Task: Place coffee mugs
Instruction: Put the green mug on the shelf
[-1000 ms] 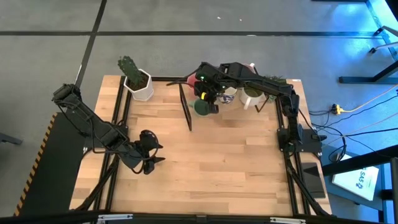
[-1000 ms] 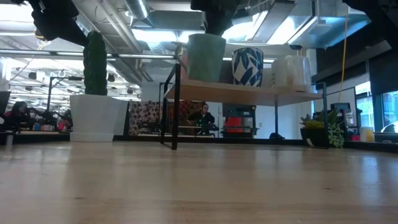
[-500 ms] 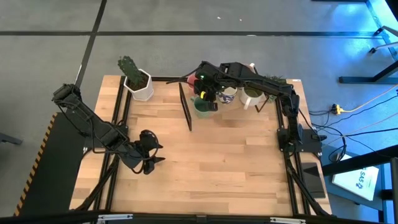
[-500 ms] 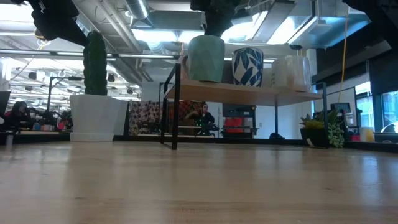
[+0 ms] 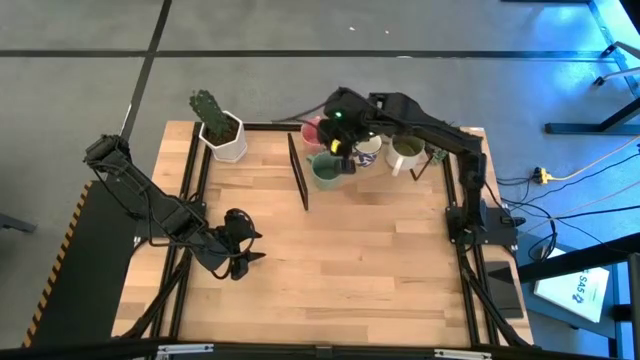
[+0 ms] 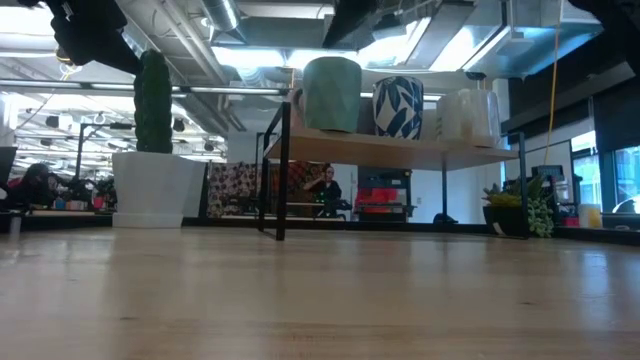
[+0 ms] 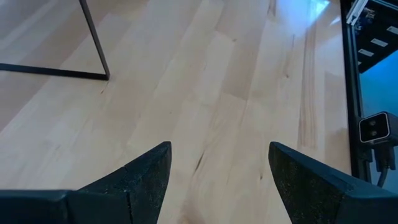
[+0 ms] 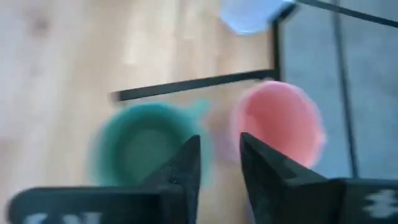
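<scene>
A second ago I had the teal green mug (image 5: pixel 325 170) clamped and hanging just over the shelf (image 6: pixel 390 148); now it stands on the shelf board on its own, upright, at the shelf's open left end in the low view, and my right gripper (image 5: pixel 343 140) has let go and pulled up and back toward the rear of the table. In the right wrist view its fingers (image 8: pixel 186 163) stand a little apart with nothing between them — released, only a narrow gap. I read that as this mug placed, so the arm is free for whatever mug comes next. The teal mug now sits just below and ahead of the gripper, clear of the fingertips, with the pink mug (image 8: pixel 278 118) close beside it toward the back rail; in the low view it stands next to the blue-and-white leaf-patterned mug (image 6: pixel 398 106), and the high view shows an olive green mug (image 5: pixel 405 153) further right on the shelf. My left gripper (image 7: pixel 214 180) waits wide open over bare tabletop at the front left, well apart from all of it — the cactus pot (image 5: pixel 225 135) stands at the far left corner.
</scene>
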{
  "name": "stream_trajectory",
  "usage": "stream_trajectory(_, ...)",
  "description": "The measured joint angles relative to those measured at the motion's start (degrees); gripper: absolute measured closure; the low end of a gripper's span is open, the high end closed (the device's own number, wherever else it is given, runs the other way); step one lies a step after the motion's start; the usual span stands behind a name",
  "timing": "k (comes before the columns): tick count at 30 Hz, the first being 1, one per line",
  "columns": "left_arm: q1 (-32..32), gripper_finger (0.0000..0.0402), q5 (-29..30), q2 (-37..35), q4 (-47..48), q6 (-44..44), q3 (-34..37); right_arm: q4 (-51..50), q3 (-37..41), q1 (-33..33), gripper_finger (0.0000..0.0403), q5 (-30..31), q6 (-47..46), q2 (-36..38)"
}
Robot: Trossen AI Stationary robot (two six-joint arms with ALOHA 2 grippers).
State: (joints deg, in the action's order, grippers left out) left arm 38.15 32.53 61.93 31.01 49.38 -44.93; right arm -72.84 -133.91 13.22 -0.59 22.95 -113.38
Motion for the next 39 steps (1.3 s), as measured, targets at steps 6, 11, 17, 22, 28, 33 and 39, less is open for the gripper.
stream_trajectory(6, 0.0, 0.0139, 0.9, 0.0, 0.3, 0.0, 0.0, -5.1, 0.4, -9.3, 0.0391, -0.9, 0.6, -1.4)
stream_trajectory(11, 0.0, 0.0139, 1.4, 0.0, 0.7, 0.0, 0.0, -10.9, 0.5, -14.8, 0.0398, 5.1, 1.1, -5.1)
stream_trajectory(17, 0.0, 0.0139, 1.5, 0.0, 1.2, 0.0, 0.0, -13.8, 0.5, -14.2, 0.0400, 10.6, 1.7, -7.4)
stream_trajectory(22, 0.0, 0.0139, 1.4, 0.0, 1.2, 0.0, 0.0, -13.8, 0.5, -11.8, 0.0401, 10.8, 1.8, -7.5)
stream_trajectory(28, 0.0, 0.0139, 1.4, 0.0, 1.5, 0.0, 0.0, -13.8, 0.5, -9.7, 0.0402, 10.5, 2.7, -7.5)
stream_trajectory(33, 0.0, 0.0139, 1.5, 0.0, 1.5, 0.0, 0.0, -12.7, 0.5, -9.8, 0.0401, 10.6, 3.0, -7.5)
stream_trajectory(39, 0.0, 0.0139, 2.3, 0.0, 1.5, 0.0, 0.0, -11.4, 0.5, -9.2, 0.0402, 11.4, 4.4, -7.4)
